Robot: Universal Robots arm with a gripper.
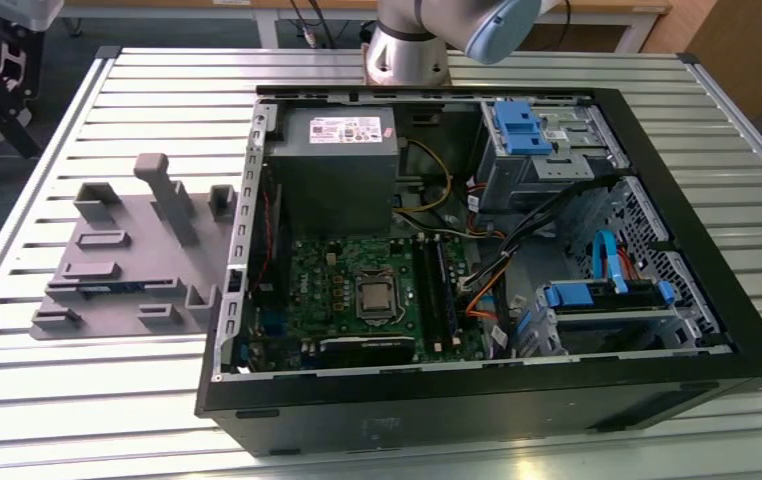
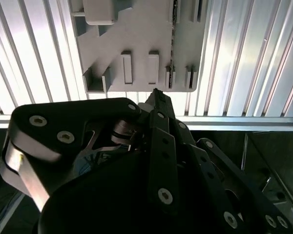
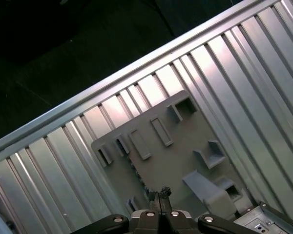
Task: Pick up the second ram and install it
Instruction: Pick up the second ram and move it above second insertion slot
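The second ram [image 2: 172, 44] is a thin strip standing on edge in the slots of the grey fixture [image 2: 141, 34]. It also shows as a blue-green strip [image 1: 88, 288] low on the fixture [image 1: 128, 250] in the exterior view, and as a dark thin line [image 3: 138, 173] in the first wrist view. My gripper [image 2: 156, 93] hangs well above the fixture [image 3: 176, 146]. Its black fingertips [image 3: 161, 191] are pressed together with nothing between them. In both wrist views they sit close to one end of the ram.
An open computer case [image 1: 701, 230] lies on the ribbed metal table [image 1: 88, 400] at the exterior view's right of the fixture. Inside are the green motherboard [image 1: 341, 290] with long black slots [image 1: 437, 290], a grey power supply [image 1: 334, 160] and loose cables [image 1: 541, 220]. The arm's base [image 1: 405, 55] stands behind the case.
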